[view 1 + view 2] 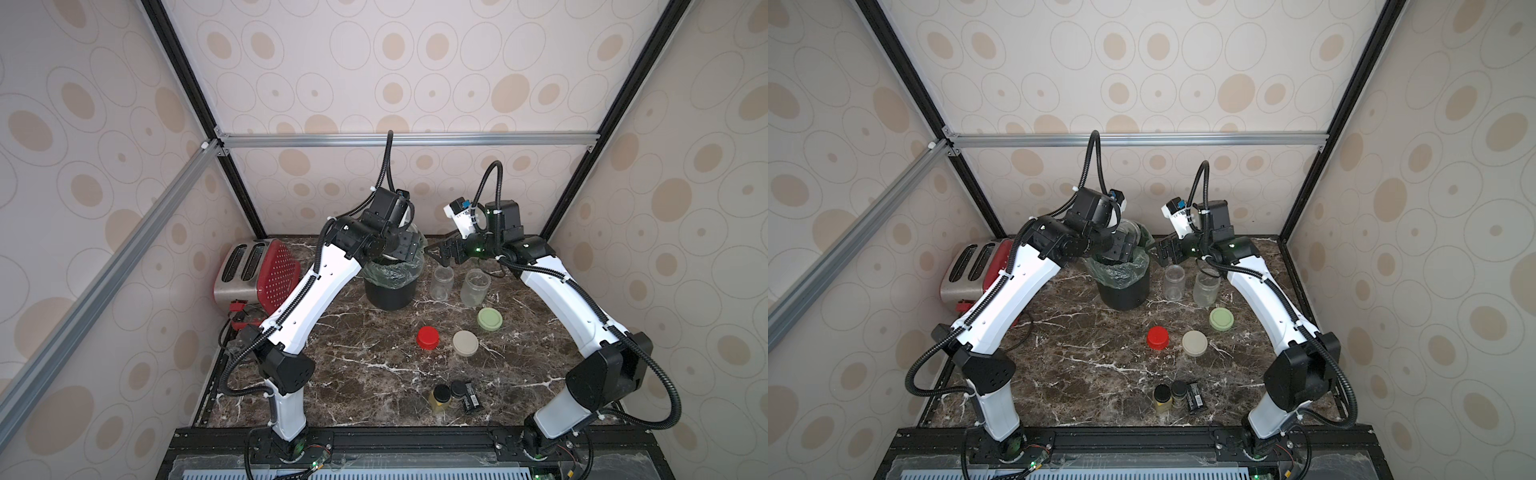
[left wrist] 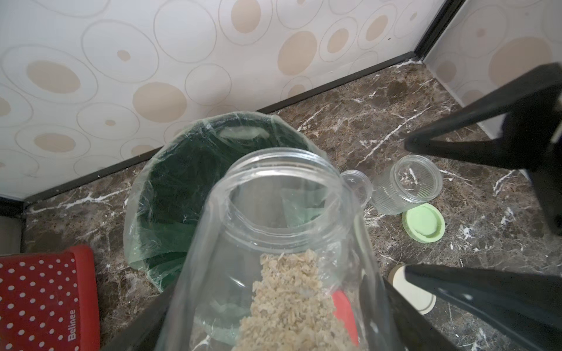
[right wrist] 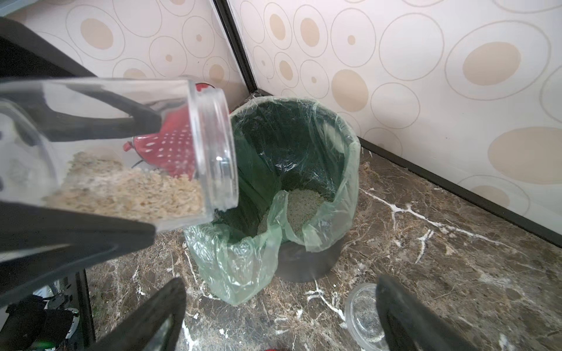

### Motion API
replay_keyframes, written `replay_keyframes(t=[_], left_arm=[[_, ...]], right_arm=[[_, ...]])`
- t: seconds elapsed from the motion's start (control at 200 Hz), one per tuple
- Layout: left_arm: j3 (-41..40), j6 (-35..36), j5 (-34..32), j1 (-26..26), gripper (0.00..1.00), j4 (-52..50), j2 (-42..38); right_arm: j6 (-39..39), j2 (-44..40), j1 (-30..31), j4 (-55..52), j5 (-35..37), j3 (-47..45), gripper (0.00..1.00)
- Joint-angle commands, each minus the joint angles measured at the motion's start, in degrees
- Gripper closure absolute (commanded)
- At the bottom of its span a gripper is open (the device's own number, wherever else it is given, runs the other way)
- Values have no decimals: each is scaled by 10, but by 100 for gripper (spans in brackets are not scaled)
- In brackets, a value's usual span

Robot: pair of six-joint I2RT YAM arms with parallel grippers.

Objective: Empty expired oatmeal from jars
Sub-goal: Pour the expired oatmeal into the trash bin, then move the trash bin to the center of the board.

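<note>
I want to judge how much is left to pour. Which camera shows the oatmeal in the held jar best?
The right wrist view: the oatmeal shows side-on along the tilted jar. The left wrist view crops it at the frame edge. In both top views it cannot be made out.

A red toaster [image 1: 249, 270] stands near a green-lined black bin [image 1: 388, 297]; 2 black-capped bottles [image 1: 441, 395] stand together, well apart.

Tabletop [image 1: 374, 365] looks like polished brown marble, white veins, fairly glossy. The jar [image 2: 231, 258] is clear and smooth, glass or plastic I can't tell, and the oatmeal [image 2: 292, 297] in it looks dry and flaky. Bin [image 3: 304, 261] is matt black with a thin crinkly see-through green plastic liner [image 3: 240, 267]; toaster [image 1: 253, 272] is brushed metal with a red perforated side.
</note>
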Motion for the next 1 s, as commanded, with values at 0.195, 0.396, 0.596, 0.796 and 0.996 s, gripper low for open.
replay_keyframes(t=[0.195, 0.396, 0.596, 0.796, 0.996], left_arm=[[79, -38, 24, 43, 100, -21, 39], [121, -67, 82, 62, 100, -46, 73], [160, -101, 128, 82, 100, -77, 103], [171, -169, 161, 110, 100, -92, 114], [171, -224, 190, 124, 100, -81, 118]], right_arm=[[-25, 7, 0, 12, -7, -7, 1], [-43, 14, 0, 19, -10, -6, 1], [-102, 1, 0, 81, -53, -46, 1], [-117, -12, 0, 130, -59, -68, 1], [-132, 0, 1, 130, -75, -65, 1]])
